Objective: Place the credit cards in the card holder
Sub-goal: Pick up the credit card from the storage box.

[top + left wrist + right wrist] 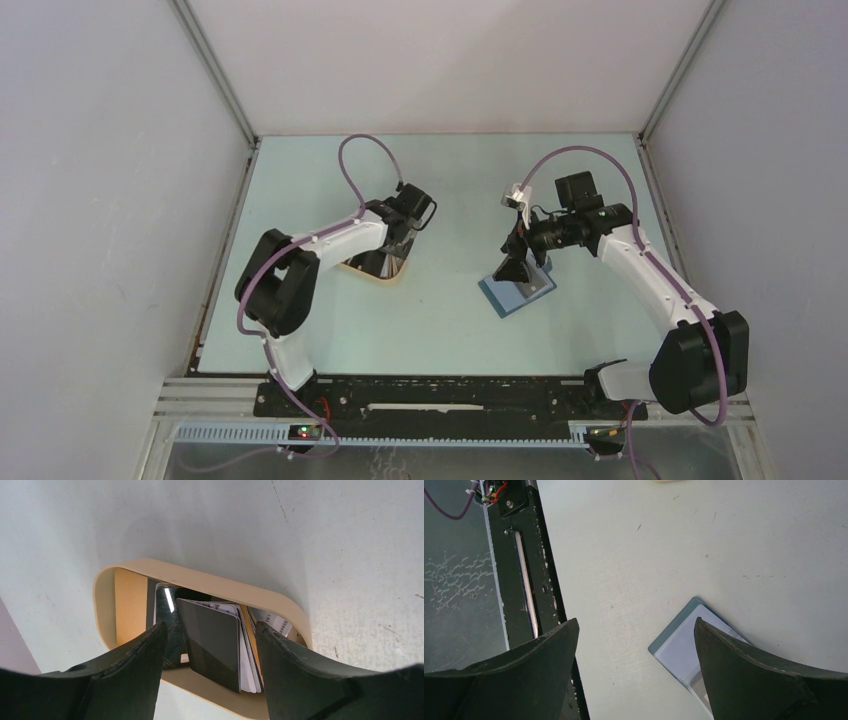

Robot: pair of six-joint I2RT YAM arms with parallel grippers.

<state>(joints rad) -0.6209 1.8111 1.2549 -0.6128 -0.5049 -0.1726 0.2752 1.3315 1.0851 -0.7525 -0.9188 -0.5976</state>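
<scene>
The credit cards (212, 645) stand bunched on edge in a tan oval tray (200, 580): a dark one in front, several pale and yellow-edged ones behind, and another dark one (167, 605) to the left. My left gripper (211, 626) is open, its jaws on either side of the bunch just above the tray; it holds nothing. In the top view it (395, 252) hangs over the tray (375, 272). The card holder (681, 647) lies open on the table, teal rim and pale blue inside. My right gripper (636, 621) is open and empty high above the table, in the top view (517, 266) above the holder (503, 295).
The black rail at the table's near edge (521, 575) runs down the left of the right wrist view. White enclosure walls (120, 200) and frame posts close in the light table (450, 180) on both sides and the back.
</scene>
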